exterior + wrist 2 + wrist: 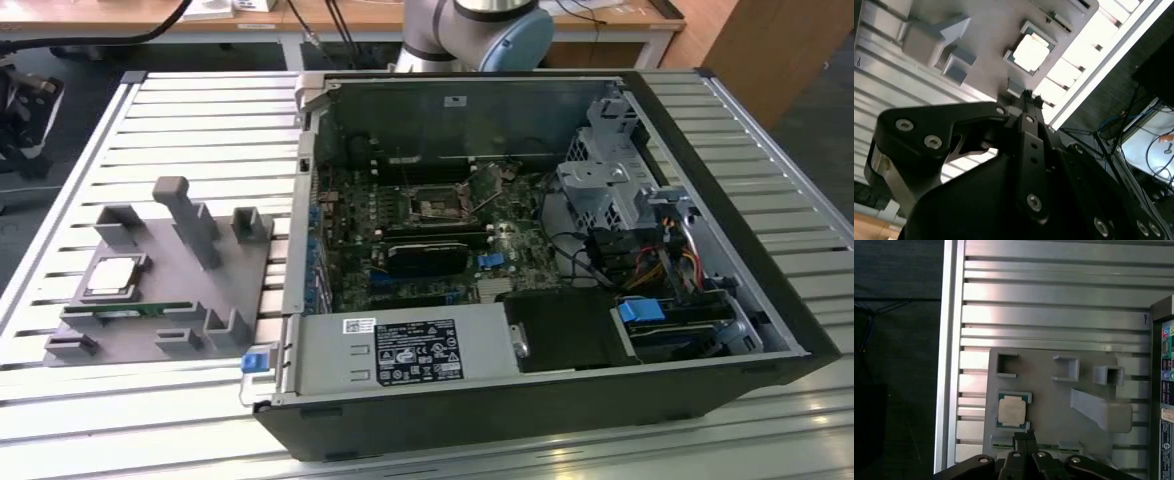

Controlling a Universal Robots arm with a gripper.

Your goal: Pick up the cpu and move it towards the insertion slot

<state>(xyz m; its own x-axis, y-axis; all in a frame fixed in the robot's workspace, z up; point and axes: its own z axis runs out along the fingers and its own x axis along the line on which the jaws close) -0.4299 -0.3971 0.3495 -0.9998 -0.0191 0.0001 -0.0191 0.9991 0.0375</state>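
- The black gripper is the closest thing in both wrist views. It hangs over the grey holder.
- Its two fingers look pressed together at the tips, and there is nothing between them. It is carrying nothing.
- The cpu is a small shiny square. It lies flat in its own square pocket in the grey holder.
- In the first wrist view, the tips of the gripper sit just beside one edge of the cpu. I cannot tell how high above it they are, and they do not seem to touch it.
- The grey holder rests on the metal table with the long grooves. It is just beside the open computer case, on the exterior view's left.
- The insertion slot is a little square frame with a dark middle. It sits on the green board deep inside the computer case, well apart from the cpu.
- So the job has hardly begun, I think. The cpu has not been picked up yet. Grabbing it, lifting it and carrying it over to the slot are all left to do.
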